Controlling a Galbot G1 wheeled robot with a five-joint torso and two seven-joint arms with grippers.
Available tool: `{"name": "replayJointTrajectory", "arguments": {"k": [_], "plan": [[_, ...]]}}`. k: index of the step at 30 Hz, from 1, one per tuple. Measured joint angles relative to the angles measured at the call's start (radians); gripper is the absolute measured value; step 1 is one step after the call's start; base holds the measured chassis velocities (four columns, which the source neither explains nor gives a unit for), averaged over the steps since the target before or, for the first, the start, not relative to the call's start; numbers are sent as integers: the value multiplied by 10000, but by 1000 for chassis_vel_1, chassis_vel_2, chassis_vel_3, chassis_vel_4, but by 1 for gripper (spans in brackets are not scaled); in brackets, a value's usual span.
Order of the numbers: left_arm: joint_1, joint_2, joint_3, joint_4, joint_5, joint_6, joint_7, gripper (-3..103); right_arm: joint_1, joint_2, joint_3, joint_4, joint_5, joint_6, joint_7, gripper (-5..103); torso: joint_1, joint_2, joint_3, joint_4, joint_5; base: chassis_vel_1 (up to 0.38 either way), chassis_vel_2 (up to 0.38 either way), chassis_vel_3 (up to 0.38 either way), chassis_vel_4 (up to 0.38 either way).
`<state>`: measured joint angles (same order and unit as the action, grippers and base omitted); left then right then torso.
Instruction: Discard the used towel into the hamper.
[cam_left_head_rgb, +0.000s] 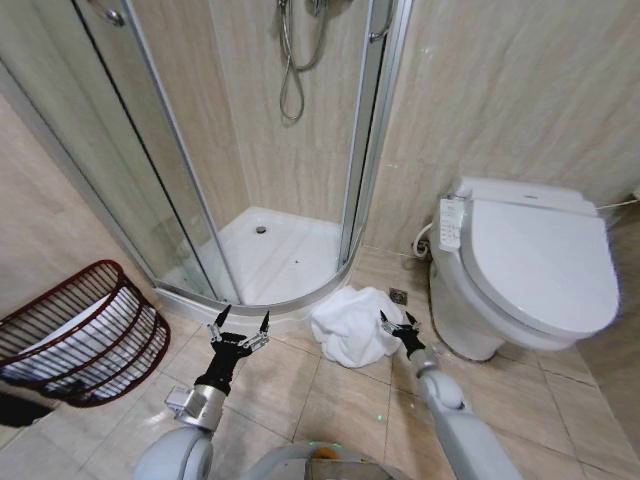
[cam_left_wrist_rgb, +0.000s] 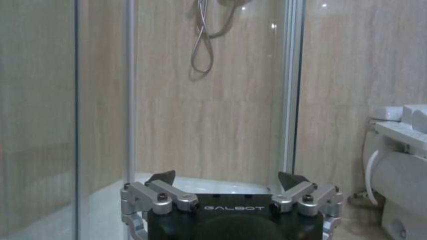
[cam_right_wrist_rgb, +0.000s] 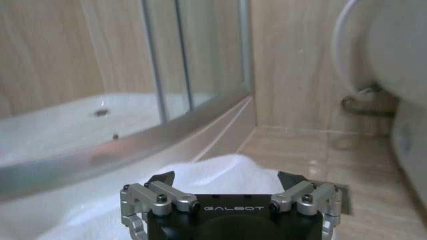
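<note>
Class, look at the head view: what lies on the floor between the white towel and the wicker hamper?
The left end effector, open, hovers over bare floor tiles between the towel and the hamper.

The hamper (cam_left_head_rgb: 80, 335) is cut off at the head view's left edge, and the toilet (cam_left_head_rgb: 530, 265) shows whole near its right.

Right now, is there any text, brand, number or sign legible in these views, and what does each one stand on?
"GALBOT": on the black body of the left end effector, in its wrist view.
"GALBOT": on the black body of the right end effector, in its wrist view.
Control panel on the side of the toilet: markings too small to read.
No text on the towel or the hamper.
</note>
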<state>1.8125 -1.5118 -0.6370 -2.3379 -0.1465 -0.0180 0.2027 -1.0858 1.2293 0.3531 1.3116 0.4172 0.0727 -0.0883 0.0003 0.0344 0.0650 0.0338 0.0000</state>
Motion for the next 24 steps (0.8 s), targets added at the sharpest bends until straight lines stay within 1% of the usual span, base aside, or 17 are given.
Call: {"name": "replayJointTrajectory", "arguments": {"k": [1, 3, 7, 8, 10, 11, 13, 14, 17, 19, 20, 21, 23, 24], "plan": [[0, -1, 0, 0, 0, 0, 0, 100, 341, 29, -220, -395, -83, -22, 0, 100, 0, -5, -7, -5, 0, 0, 0, 0, 0], [1, -1, 0, 0, 0, 0, -1, 100, 594, 88, -363, -664, -127, -105, 11, 100, -1, -5, -9, -4, 0, 0, 0, 0, 0], [1, -1, 0, 0, 0, 0, 0, 100, 1328, 325, -759, -1549, -310, -587, 77, 100, -1, 2, -3, -3, -1, 0, 0, 0, 0], [1, -1, 0, 0, 0, 0, 0, 100, 1328, 325, -759, -1549, -310, -587, 77, 100, -1, 2, -3, -3, -1, 0, 0, 0, 0], [1, 2, 0, 0, 0, 0, 0, 100, 1797, 495, -910, -2410, -472, -553, 13, 100, -1, 13, 7, -5, 0, 0, 0, 0, 0], [1, 2, 0, 0, 0, 0, 0, 100, 1797, 495, -910, -2410, -472, -553, 13, 100, -1, 13, 7, -5, 0, 0, 0, 0, 0], [0, -1, 0, 0, 0, 0, 0, 100, 2270, 628, -965, -3351, -508, -446, -237, 100, -2, 25, 17, -3, 0, 0, 0, 0, 0], [0, -1, 0, 0, 0, 0, 0, 100, 2270, 628, -965, -3351, -508, -446, -237, 100, -2, 25, 17, -3, 0, 0, 0, 0, 0], [1, -1, 0, 0, 0, 0, 0, 100, 2903, 735, -925, -4643, -488, -230, -849, 100, -2, 43, 30, -4, -2, 0, 0, 0, 0], [0, 0, 0, 0, 0, 0, 0, 100, 3008, 756, -894, -4869, -486, -167, -966, 100, -2, 46, 33, -3, 0, 0, 0, 0, 0], [0, -1, 0, 0, 0, 0, 0, 100, 3194, 796, -808, -5246, -490, -35, -1203, 100, -2, 52, 37, -2, 0, 0, 0, 0, 0], [0, -1, 0, 0, 0, 0, 0, 100, 3271, 811, -759, -5429, -509, 48, -1348, 102, -2, 56, 40, -2, -1, 0, 0, 0, 0], [0, -1, 0, 0, 0, 0, -1, 100, 3312, 837, -689, -5642, -558, 180, -1516, 93, -2, 62, 44, -3, -2, 0, 0, 0, 0], [0, -1, 0, 0, 0, 0, -1, 100, 3312, 837, -689, -5642, -558, 180, -1516, 93, -2, 62, 44, -3, -2, 0, 0, 0, 0]]}}
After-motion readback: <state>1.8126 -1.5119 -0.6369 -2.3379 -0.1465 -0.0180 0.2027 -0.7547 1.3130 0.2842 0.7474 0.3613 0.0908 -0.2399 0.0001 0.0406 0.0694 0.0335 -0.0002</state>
